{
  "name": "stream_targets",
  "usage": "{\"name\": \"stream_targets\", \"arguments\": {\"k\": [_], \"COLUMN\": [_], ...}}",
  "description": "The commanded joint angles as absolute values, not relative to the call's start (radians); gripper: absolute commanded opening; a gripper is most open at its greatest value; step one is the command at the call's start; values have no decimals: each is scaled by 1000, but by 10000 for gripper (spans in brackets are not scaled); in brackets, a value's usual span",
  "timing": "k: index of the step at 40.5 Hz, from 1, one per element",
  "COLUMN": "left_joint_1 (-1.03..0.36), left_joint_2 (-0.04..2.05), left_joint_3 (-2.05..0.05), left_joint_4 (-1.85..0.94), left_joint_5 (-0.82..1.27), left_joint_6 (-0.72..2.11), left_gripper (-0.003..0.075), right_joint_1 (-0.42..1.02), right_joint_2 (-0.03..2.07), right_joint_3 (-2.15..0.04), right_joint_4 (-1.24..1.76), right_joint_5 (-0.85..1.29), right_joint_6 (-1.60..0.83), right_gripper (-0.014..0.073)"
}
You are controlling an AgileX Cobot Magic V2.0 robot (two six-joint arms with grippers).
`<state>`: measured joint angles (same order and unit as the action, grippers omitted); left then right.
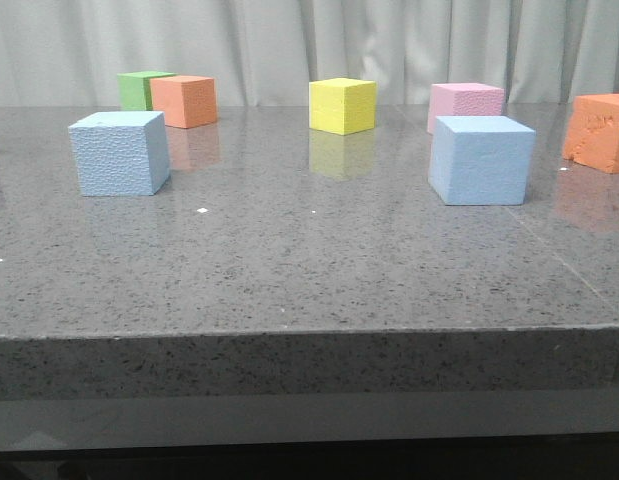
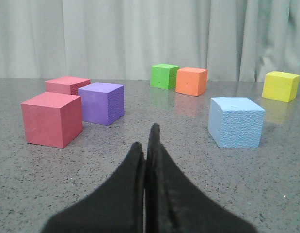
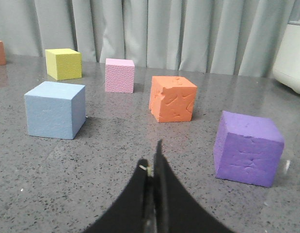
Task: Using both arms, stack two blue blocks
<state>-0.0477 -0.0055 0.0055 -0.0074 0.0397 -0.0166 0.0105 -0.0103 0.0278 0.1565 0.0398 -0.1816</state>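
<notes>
While unstacked and well apart on the grey table (image 1: 289, 260): left blue block (image 1: 120, 152) toward the table's left side, right blue block (image 1: 481, 159) toward its right, both upright on the surface and untouched. Between them and farther back, yellow cube (image 1: 342, 105); just behind the right blue block, pink cube (image 1: 466, 103); behind the left blue block, orange cube (image 1: 184, 101) beside green cube (image 1: 142, 90); at the far right edge, notched orange cube (image 1: 599, 132). Seen from the wrists: left gripper (image 2: 149, 145) clenched, prongs pressed together on nothing, off the left blue block; right gripper (image 3: 153, 160) likewise clenched and empty, apart from the right blue block. Near the left gripper, two red cubes (image 2: 52, 119) and a purple cube (image 2: 101, 102); near the right gripper, another purple cube (image 3: 247, 148).
</notes>
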Motion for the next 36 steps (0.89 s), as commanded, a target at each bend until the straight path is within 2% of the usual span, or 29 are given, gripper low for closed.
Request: {"name": "stream_targets", "arguments": {"k": [1,36], "left_joint_1": [-46,-46], "left_joint_2": [-23,-23], "left_joint_3": [8,8], "left_joint_4": [-17,-17], "left_joint_5": [-47,-53], "left_joint_6": [-19,-19], "left_gripper": [-20,-20], "right_joint_1": [12,12], "right_joint_2": [-29,-29], "right_joint_3": [21,21], "right_joint_4": [162,161], "right_joint_5": [-46,-85], "right_joint_6": [-184,-184], "right_gripper": [-67,-67]}}
